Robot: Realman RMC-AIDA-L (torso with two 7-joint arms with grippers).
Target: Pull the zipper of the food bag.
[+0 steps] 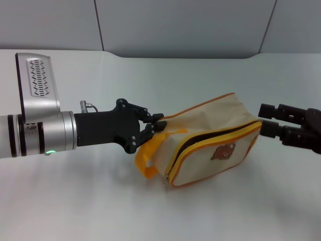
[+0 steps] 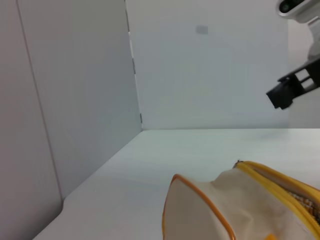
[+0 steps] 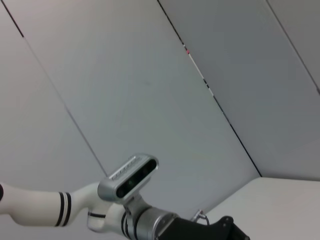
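The food bag (image 1: 220, 150) lies on the white table (image 1: 75, 201), cream with orange piping and a brown bear picture. Its yellow zipper (image 1: 200, 148) gapes along the top, showing a dark inside. The silver pull tab (image 1: 166, 181) hangs at the bag's left front corner, below the yellow loop handle (image 1: 146, 161). My left gripper (image 1: 154, 125) is shut on the bag's left end, just above the handle. My right gripper (image 1: 266, 118) is open, level with the bag's right end and just off it. The left wrist view shows the bag (image 2: 200, 210), the zipper (image 2: 280, 181) and the right gripper (image 2: 290, 90).
Grey wall panels (image 1: 180, 25) stand behind the table's far edge. The right wrist view shows only the walls, my left arm (image 3: 140, 220) and a corner of the table. White tabletop lies in front of the bag.
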